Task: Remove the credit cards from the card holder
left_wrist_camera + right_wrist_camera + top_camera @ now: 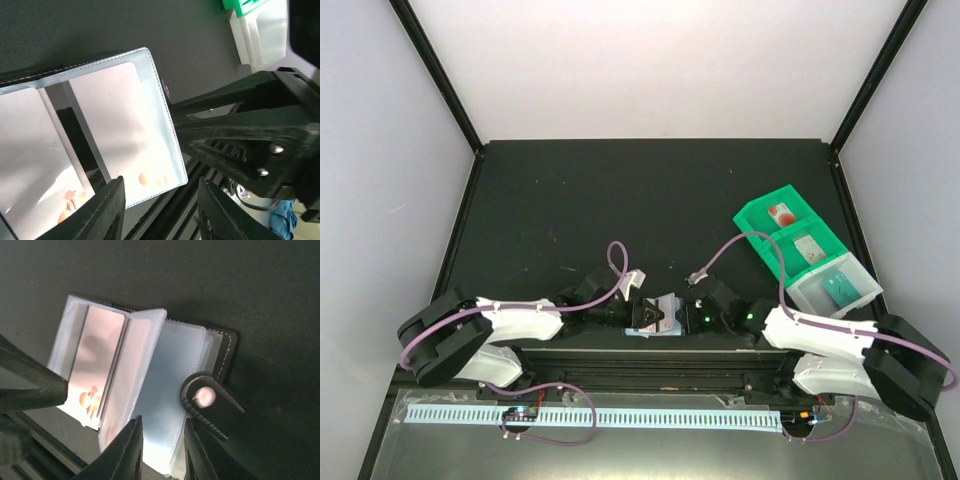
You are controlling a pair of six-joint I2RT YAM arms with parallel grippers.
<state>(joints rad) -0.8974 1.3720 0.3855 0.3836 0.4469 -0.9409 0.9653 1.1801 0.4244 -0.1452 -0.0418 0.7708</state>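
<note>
The black card holder (663,312) lies open at the table's near edge, between my two grippers. Its clear sleeves (175,365) fan out, and the snap tab (205,397) sticks out on the right. Pale pink credit cards with orange marks (115,120) (97,365) sit inside the sleeves. My right gripper (161,422) is part open at the blue-grey sleeves on the near side. My left gripper (160,187) is open; only the corner of one card sleeve (167,165) reaches into the gap between its jaws.
A green compartment tray (760,215) stands at the right with a card in each of two compartments. A clear bin (810,295) at its near end holds a teal card (841,288). The right arm (260,125) crosses close in front of my left wrist.
</note>
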